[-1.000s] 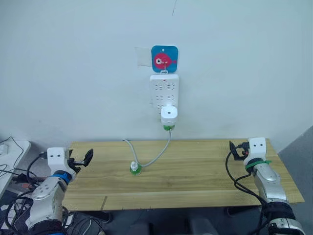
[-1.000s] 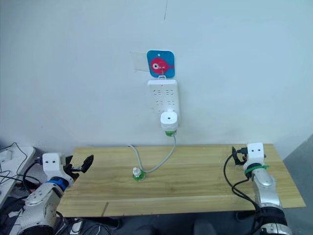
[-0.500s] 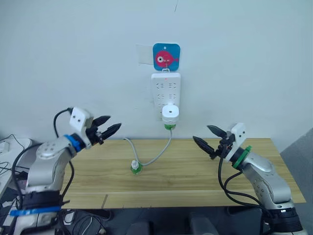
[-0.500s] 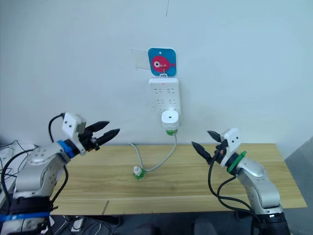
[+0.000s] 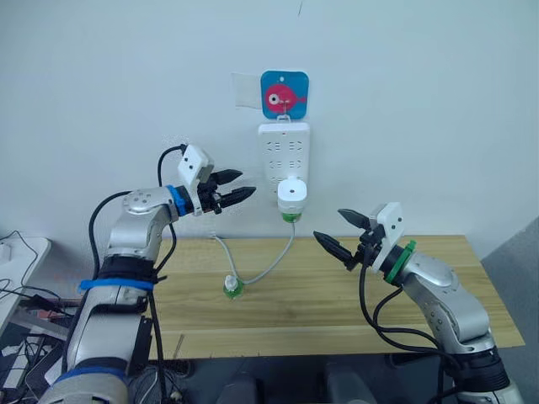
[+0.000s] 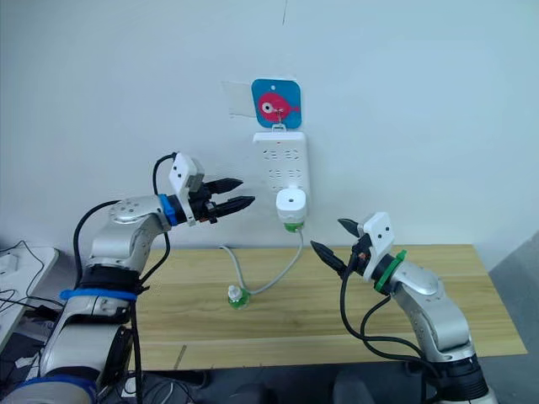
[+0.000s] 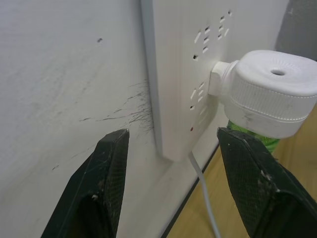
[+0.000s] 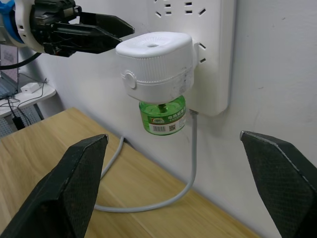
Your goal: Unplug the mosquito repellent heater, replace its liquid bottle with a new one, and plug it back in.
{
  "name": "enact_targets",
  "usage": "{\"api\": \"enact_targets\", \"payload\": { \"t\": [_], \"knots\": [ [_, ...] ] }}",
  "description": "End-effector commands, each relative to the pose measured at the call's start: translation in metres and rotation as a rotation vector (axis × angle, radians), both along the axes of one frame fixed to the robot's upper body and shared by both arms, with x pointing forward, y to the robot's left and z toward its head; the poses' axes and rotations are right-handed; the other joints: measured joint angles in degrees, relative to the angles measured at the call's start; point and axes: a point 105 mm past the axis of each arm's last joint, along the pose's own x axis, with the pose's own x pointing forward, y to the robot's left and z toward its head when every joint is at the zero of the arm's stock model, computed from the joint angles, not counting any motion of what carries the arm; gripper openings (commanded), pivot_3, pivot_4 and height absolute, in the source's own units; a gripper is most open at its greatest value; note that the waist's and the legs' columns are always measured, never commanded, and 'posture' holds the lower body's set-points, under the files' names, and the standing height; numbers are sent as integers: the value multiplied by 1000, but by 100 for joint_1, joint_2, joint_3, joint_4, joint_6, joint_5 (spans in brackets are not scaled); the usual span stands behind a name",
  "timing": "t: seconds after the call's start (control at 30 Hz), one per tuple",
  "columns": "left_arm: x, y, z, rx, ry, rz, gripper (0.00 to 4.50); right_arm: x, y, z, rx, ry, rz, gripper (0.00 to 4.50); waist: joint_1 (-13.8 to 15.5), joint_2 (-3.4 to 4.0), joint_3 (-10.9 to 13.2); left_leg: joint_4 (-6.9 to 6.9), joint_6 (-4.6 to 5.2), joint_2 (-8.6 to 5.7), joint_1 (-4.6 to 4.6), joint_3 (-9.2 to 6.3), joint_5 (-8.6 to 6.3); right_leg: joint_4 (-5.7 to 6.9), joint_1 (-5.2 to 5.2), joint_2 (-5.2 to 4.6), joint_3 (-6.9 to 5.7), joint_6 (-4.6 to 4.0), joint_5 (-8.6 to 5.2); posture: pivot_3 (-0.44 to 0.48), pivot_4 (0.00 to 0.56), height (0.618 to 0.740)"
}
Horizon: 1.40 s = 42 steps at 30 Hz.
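The white mosquito repellent heater (image 5: 290,194) is plugged into the bottom of a white power strip (image 5: 284,151) hanging on the wall. A green liquid bottle (image 5: 290,217) is screwed in under it. Another green bottle (image 5: 232,289) stands upright on the wooden table. My left gripper (image 5: 247,183) is open, held at the wall just left of the strip and heater; the left wrist view looks between its fingers (image 7: 106,183) at the strip and the heater (image 7: 270,94). My right gripper (image 5: 328,225) is open, below and to the right of the heater, empty.
The strip's grey cable (image 5: 269,265) hangs down and curls across the wooden table (image 5: 421,295) near the standing bottle. A blue card with a pink fish (image 5: 284,94) holds the strip to the wall. Loose cables (image 5: 21,290) lie off the table's left end.
Both arms have risen from the table's ends toward the wall. The left gripper has moved right, up beside the power strip. The right gripper has moved left, below and to the right of the heater.
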Motion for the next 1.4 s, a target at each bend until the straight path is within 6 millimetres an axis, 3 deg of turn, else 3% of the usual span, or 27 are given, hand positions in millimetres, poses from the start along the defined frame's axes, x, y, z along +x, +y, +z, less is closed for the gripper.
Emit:
{"api": "enact_targets", "payload": {
  "t": [0.03,0.37,0.87,1.1,1.4],
  "knots": [
    [9,-7,9,18,-41,-30,2932,-2,-1,13,2,-61,-11,4500,-34,0,0,1,0,-1,-4,-2,0,-1,-1,0,-3,0,0,-176,83,740],
    [24,-35,15,13,-49,-108,2932,-7,-1,19,7,-62,-32,4500,-89,-5,2,17,1,-7,-11,-10,1,2,4,0,-12,10,5,-211,85,740],
    [12,-61,18,-23,6,-277,2932,-6,3,25,29,-54,-41,4500,-243,-7,4,15,1,-5,-14,-9,1,4,0,0,-8,11,6,-215,98,740],
    [11,-51,14,-40,31,-257,1347,-12,10,32,41,-50,-43,4500,-261,-8,8,15,2,1,-14,-13,1,4,-1,1,-8,11,5,-208,115,740],
    [12,-55,11,-65,51,-241,1347,-3,30,44,-13,-85,-116,4500,-322,-12,89,15,2,2,-12,-18,1,8,-2,0,-8,12,5,-215,141,740]
  ]
}}
